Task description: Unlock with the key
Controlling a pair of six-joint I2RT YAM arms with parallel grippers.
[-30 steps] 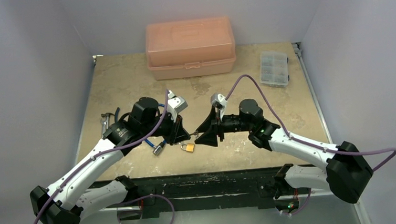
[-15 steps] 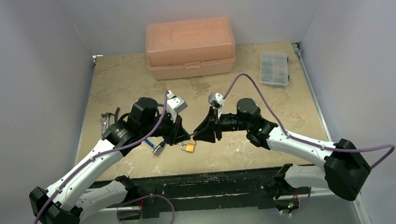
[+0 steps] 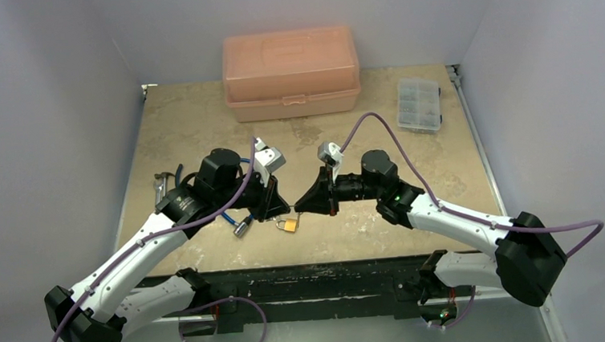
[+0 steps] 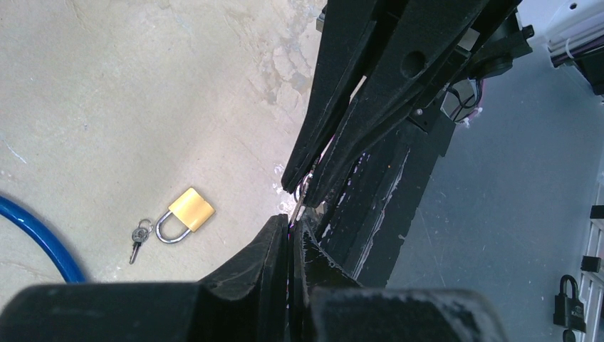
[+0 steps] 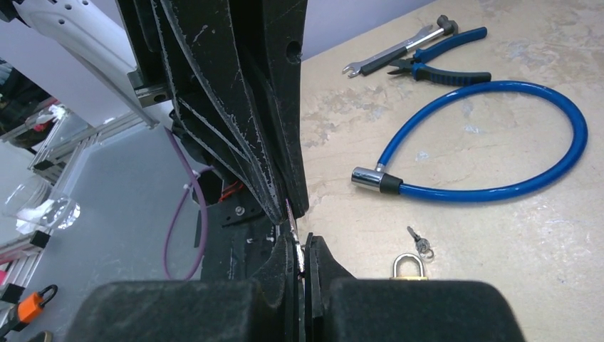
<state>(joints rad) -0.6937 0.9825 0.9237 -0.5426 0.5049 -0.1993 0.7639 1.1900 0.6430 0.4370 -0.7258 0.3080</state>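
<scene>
Tan tabletop [image 3: 199, 122] | left claw [image 4: 292, 225], right claw [image 5: 300, 249] tip-to-tip, both pinching key [image 5: 293, 231] (seemingly) | padlock [image 4: 191, 209] apart.

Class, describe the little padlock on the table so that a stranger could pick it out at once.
On the tan table, find the blue cable looped near the robot's edge; just past its silver end lies the padlock. It is the only brass-yellow thing there, with a silver shackle and a tiny ringed key beside it.
</scene>
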